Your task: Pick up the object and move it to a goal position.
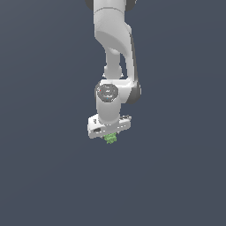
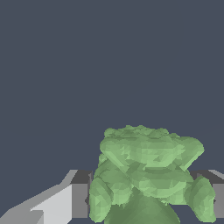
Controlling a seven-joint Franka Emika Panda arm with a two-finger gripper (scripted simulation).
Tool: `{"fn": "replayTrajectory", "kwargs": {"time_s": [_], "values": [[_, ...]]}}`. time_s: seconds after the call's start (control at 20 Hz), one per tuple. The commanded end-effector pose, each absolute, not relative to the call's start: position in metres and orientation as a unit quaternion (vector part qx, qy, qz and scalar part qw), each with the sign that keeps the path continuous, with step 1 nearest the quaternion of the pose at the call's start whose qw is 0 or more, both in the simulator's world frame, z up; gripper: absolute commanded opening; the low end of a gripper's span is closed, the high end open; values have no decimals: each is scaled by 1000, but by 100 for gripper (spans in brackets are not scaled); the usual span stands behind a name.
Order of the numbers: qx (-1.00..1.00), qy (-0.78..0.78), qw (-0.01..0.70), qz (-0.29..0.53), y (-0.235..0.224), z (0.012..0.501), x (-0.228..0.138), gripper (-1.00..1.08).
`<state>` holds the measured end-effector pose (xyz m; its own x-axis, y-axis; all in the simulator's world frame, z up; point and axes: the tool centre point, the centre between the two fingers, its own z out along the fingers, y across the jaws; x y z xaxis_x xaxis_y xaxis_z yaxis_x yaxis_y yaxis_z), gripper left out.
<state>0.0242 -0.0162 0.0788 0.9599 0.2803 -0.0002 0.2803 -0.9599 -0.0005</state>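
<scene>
The object [image 1: 111, 139] is a small bright-green lumpy block that peeks out just under the white hand of the arm in the exterior view. In the wrist view the object [image 2: 146, 175] fills the space between the two fingers [image 2: 78, 199], with a grey pad pressed to each side of it. My gripper [image 1: 110, 136] is shut on it. The fingers themselves are mostly hidden behind the hand in the exterior view. Whether the object touches the ground cannot be told.
The white arm [image 1: 114, 48] comes down from the top of the exterior view. Around it lies a plain dark grey-blue surface [image 1: 44, 176]. No goal marker shows.
</scene>
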Motion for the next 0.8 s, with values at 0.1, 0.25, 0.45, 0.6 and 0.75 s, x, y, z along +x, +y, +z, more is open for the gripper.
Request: {"fn": "replayTrajectory", "kwargs": {"time_s": [0.1, 0.25, 0.45, 0.6, 0.75], "values": [[-990, -141, 0, 0, -58, 111, 15, -100], [-990, -141, 0, 0, -88, 135, 9, -100], [-990, -141, 1, 0, -126, 165, 1, -100], [-990, -141, 1, 0, -150, 184, -3, -100], [-990, -141, 1, 0, -169, 199, -6, -100]]}}
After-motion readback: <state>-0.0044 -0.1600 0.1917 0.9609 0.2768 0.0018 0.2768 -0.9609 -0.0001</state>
